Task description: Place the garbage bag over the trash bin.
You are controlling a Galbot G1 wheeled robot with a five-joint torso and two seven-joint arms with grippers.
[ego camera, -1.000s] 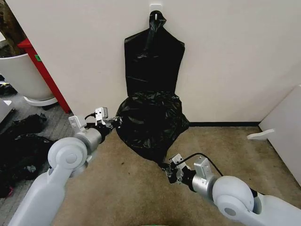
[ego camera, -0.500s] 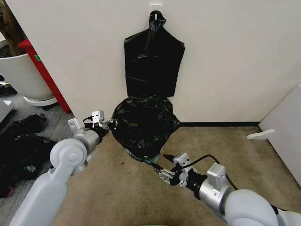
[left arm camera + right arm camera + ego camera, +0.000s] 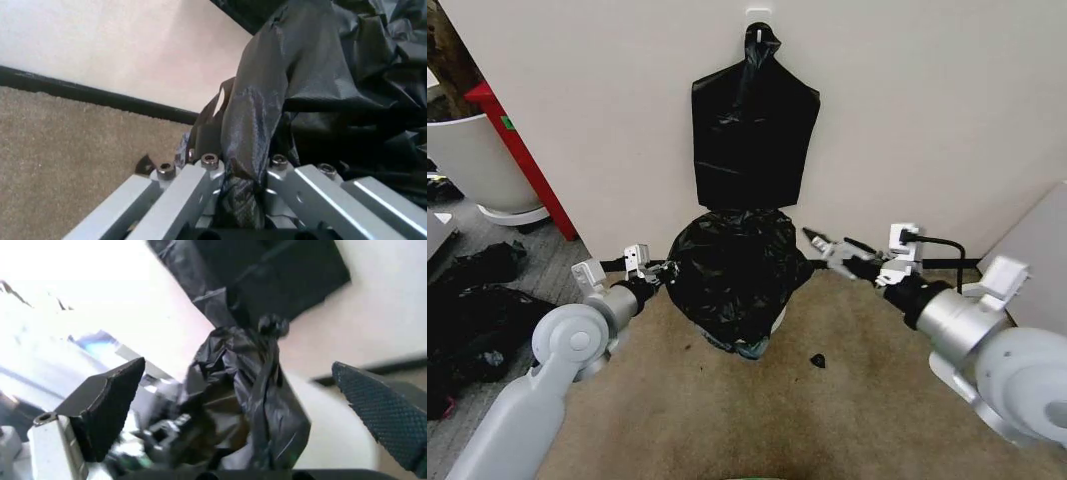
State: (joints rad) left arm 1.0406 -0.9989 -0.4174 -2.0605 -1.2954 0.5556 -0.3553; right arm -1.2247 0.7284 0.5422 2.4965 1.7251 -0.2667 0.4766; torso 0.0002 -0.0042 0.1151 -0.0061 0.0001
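Head view: the bag drapes over the bin, hiding nearly all of it. Left gripper pinches the bag's edge; right gripper, spread wide, sits just beside the bag.

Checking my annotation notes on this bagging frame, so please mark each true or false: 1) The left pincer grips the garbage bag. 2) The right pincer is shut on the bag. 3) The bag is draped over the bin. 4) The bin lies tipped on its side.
1) True: the left pincer pinches a fold of the garbage bag.
2) False: the right pincer is open beside the bag.
3) True: it covers the trash bin.
4) False: the bin stands upright against the wall.
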